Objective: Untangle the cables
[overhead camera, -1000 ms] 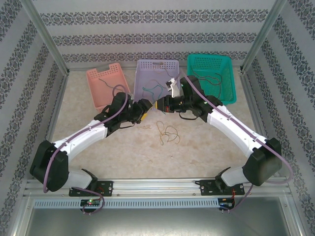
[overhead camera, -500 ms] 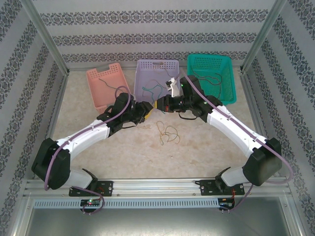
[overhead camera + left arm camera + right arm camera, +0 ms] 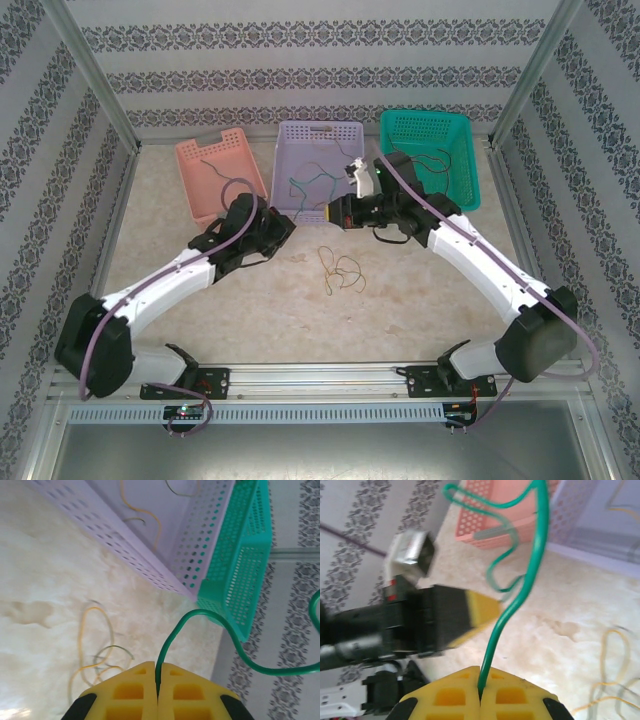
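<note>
A green cable (image 3: 303,180) hangs in a loop between my two grippers, in front of the lilac basket (image 3: 320,140). My left gripper (image 3: 289,222) is shut on one end; its yellow pads (image 3: 130,695) pinch the green cable (image 3: 200,612). My right gripper (image 3: 333,213) is shut on the other end of the green cable (image 3: 520,600), with the left gripper's yellow tip (image 3: 482,611) just beyond. A loose tangle of yellowish cables (image 3: 340,270) lies on the table below both grippers, also seen in the left wrist view (image 3: 87,645).
A pink basket (image 3: 190,160) at back left holds a dark cable (image 3: 215,165). The teal basket (image 3: 462,165) at back right holds another dark cable (image 3: 435,160). A yellowish cable (image 3: 145,515) lies in the lilac basket. Patterned walls enclose the table.
My left gripper has closed on the green cable. The two grippers have drawn a little apart, the left one back to the left, and the cable now stretches between them.
</note>
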You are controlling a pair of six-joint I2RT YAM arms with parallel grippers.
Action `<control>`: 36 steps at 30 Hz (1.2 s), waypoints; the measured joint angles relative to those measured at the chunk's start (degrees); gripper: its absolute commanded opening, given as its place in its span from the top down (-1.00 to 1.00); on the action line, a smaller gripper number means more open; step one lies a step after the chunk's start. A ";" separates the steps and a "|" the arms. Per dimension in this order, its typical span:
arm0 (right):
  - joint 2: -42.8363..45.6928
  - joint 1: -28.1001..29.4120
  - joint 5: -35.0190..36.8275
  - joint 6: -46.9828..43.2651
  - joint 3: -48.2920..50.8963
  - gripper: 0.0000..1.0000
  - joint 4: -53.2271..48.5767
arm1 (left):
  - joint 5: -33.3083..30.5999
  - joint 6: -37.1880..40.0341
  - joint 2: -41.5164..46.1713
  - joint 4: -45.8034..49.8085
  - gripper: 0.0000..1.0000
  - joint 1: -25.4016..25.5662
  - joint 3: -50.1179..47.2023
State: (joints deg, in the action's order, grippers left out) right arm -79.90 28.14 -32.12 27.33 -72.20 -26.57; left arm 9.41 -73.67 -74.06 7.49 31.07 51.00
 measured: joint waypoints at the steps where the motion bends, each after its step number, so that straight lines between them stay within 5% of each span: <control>1: 0.35 -1.05 1.03 -1.90 -0.07 1.00 -1.16 | -1.09 0.59 2.05 1.84 1.00 -0.17 -0.57; 9: 3.78 -7.61 12.57 -15.78 0.28 1.00 -6.01 | -2.56 4.15 14.69 10.47 1.00 -7.65 -2.78; 21: 5.95 -7.76 23.32 -29.79 6.29 1.00 -4.13 | 4.04 5.95 17.33 17.97 1.00 -22.23 4.07; 36: 9.94 -6.97 23.21 -38.40 12.09 1.00 0.87 | 14.47 10.71 12.87 23.32 1.00 -37.92 16.22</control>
State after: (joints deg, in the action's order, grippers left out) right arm -69.95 21.17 -8.91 -11.07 -60.12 -25.69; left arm 23.88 -62.96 -61.19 30.81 -6.85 67.22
